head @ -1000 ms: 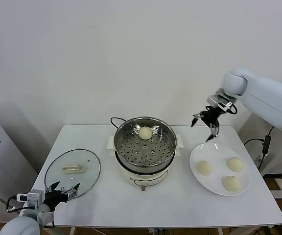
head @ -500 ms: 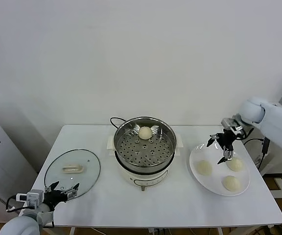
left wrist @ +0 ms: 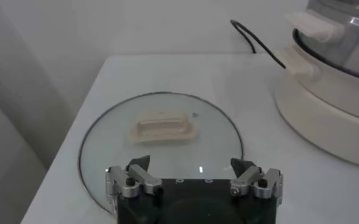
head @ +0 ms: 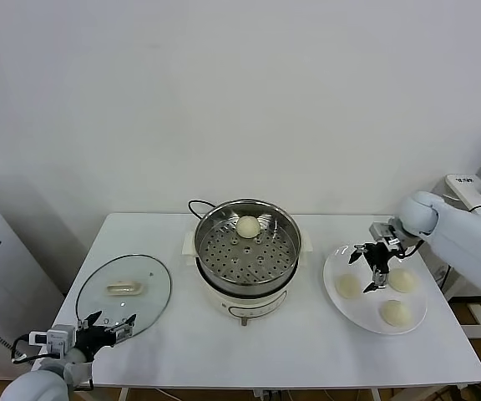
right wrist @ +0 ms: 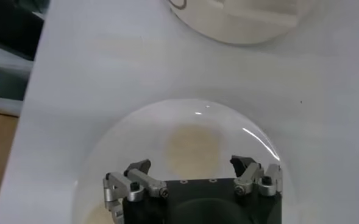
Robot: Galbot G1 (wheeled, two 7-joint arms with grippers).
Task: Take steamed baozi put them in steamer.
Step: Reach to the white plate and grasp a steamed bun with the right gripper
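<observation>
The steel steamer (head: 247, 246) sits on its white cooker base at the table's middle, with one cream baozi (head: 247, 225) at its far side. Three more baozi lie on the white plate (head: 366, 315) to the right: one (head: 348, 286) on its left, one (head: 402, 281) on its right and one (head: 394, 312) at the front. My right gripper (head: 367, 265) is open just above the left bun, which shows between its fingers in the right wrist view (right wrist: 193, 148). My left gripper (head: 105, 326) is open and idle at the table's front left corner.
A flat glass lid (head: 124, 288) with a cream handle lies on the table's left, just beyond the left gripper, and shows in the left wrist view (left wrist: 161, 131). The cooker's black cord (head: 195, 205) runs behind the steamer. A white wall stands behind the table.
My right arm came down from high behind the plate and moved left over it, now low above the left bun. The left arm has not moved.
</observation>
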